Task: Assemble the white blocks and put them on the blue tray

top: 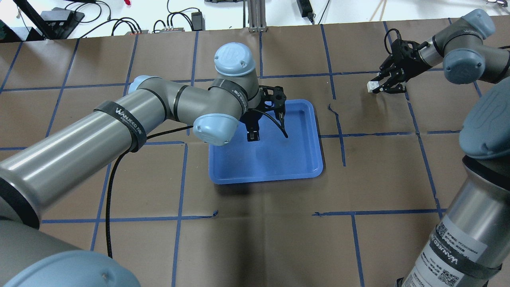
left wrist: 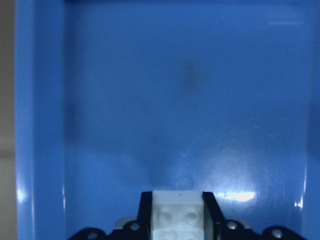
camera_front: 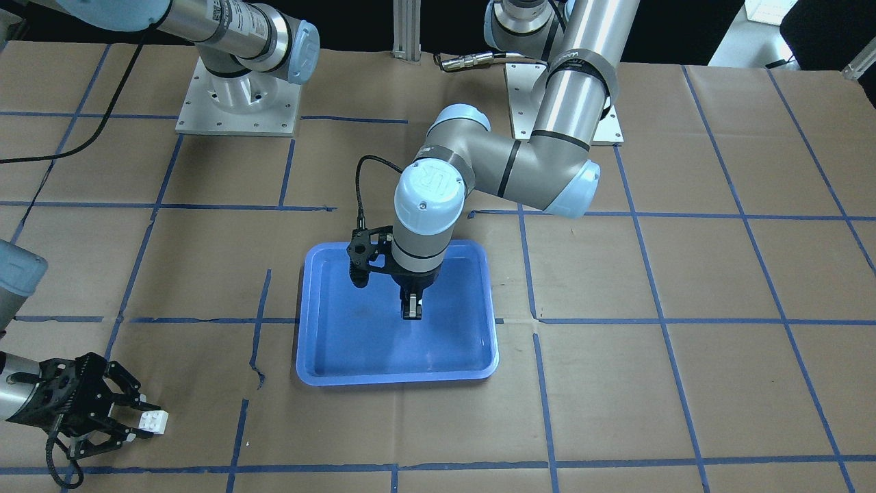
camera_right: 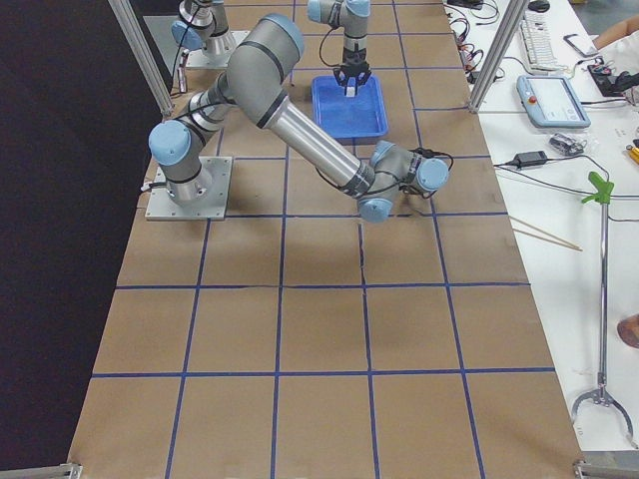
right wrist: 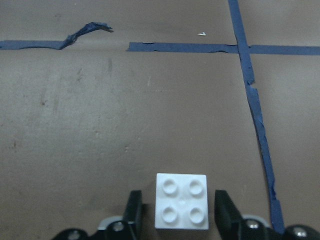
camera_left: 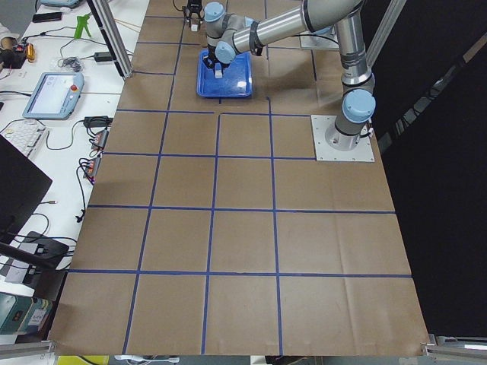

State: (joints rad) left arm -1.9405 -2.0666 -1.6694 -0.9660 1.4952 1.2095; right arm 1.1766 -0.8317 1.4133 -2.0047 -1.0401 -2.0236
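Observation:
The blue tray (camera_front: pixel 356 342) lies at the middle of the table and also shows in the overhead view (top: pixel 279 159). My left gripper (camera_front: pixel 412 311) points down over the tray's floor (left wrist: pixel 150 100), shut on a white block (left wrist: pixel 177 217) with its studs facing the wrist camera. My right gripper (camera_front: pixel 140 418) is far off to the tray's side, low over the brown paper. The second white block (right wrist: pixel 181 207) sits studs up between its fingers (right wrist: pixel 135 210), with a small gap on each side. This block also shows at the fingertips in the overhead view (top: pixel 372 85).
Brown paper with a blue tape grid covers the table; a torn strip of tape (right wrist: pixel 82 32) lies ahead of the right gripper. The arms' base plates (camera_front: pixel 236 96) stand at the robot's edge. A black cable (top: pixel 115 179) hangs from the left arm.

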